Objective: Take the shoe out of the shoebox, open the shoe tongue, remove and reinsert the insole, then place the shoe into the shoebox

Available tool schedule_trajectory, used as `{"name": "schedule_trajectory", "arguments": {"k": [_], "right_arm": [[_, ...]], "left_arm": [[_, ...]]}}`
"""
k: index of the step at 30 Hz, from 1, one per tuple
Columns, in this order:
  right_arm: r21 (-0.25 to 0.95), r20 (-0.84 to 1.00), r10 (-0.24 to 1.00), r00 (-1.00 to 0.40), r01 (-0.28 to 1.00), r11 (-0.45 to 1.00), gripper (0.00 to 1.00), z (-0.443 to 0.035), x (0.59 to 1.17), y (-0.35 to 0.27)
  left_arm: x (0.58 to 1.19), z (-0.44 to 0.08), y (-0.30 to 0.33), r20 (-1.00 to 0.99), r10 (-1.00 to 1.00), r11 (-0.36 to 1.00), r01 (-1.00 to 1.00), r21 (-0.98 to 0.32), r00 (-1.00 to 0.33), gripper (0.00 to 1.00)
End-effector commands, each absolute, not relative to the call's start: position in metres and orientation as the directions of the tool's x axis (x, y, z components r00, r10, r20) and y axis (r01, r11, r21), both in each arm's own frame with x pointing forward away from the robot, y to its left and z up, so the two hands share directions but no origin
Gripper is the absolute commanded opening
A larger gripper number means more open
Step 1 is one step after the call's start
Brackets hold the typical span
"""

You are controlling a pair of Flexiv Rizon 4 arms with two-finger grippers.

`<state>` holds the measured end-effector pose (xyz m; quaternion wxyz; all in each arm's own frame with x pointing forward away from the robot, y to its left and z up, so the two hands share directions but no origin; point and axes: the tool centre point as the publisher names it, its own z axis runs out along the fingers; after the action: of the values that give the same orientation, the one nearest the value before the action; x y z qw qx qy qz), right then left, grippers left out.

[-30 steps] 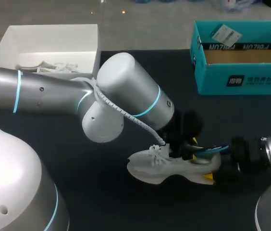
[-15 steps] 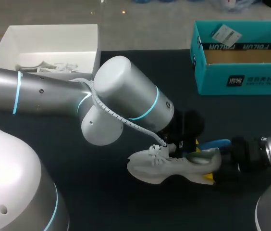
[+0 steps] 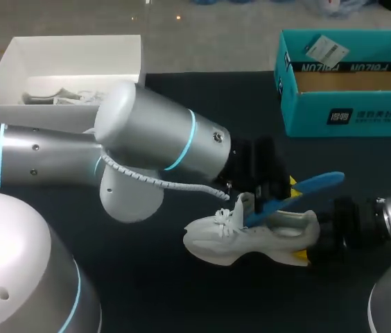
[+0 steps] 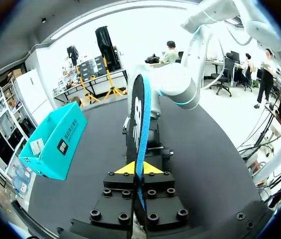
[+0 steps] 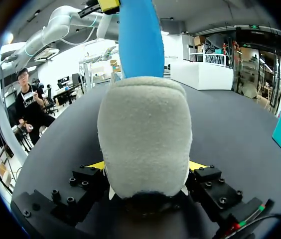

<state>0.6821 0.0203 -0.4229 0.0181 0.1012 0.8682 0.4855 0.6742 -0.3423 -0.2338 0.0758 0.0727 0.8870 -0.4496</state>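
Head view: shoe [image 3: 227,243] well apart from teal shoebox [image 3: 351,111] at table [image 3: 202,90] edge.

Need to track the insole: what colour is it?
The insole is bright blue; best in the head view, sticking out of the shoe.

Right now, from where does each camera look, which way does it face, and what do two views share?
Head view: above and behind, looking down on the table; left arm and right arm show.
Left wrist view: along its jaws, shut on the blue insole, facing the right arm; teal shoebox beside.
Right wrist view: along its jaws, shut on the shoe heel, facing the left arm.
All three share the insole.
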Motion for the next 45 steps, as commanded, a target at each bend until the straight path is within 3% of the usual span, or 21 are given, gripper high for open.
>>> {"name": "schedule_trajectory", "arguments": {"k": [1,7,24,36,45], "right_arm": [[0.845,0.065,0.196,-0.978,0.159,0.511,0.00,-0.423,0.681,0.021],[0.845,0.065,0.196,-0.978,0.159,0.511,0.00,-0.423,0.681,0.021],[0.845,0.065,0.196,-0.978,0.159,0.511,0.00,-0.423,0.681,0.021],[0.845,0.065,0.196,-0.978,0.159,0.511,0.00,-0.423,0.681,0.021],[0.845,0.065,0.196,-0.978,0.159,0.511,0.00,-0.423,0.681,0.021]], "left_arm": [[0.667,-0.213,-0.323,-0.205,0.088,0.462,0.222,-0.859,-0.975,0.00],[0.667,-0.176,-0.316,-0.221,0.189,0.269,0.266,-0.926,-0.957,0.00],[0.667,-0.176,-0.316,-0.221,0.189,0.269,0.266,-0.926,-0.957,0.00],[0.648,-0.100,-0.289,-0.112,0.057,0.078,0.116,-0.990,-0.992,0.00],[0.623,-0.072,-0.270,0.007,0.154,-0.078,-0.020,-0.997,-0.988,0.00]]}}
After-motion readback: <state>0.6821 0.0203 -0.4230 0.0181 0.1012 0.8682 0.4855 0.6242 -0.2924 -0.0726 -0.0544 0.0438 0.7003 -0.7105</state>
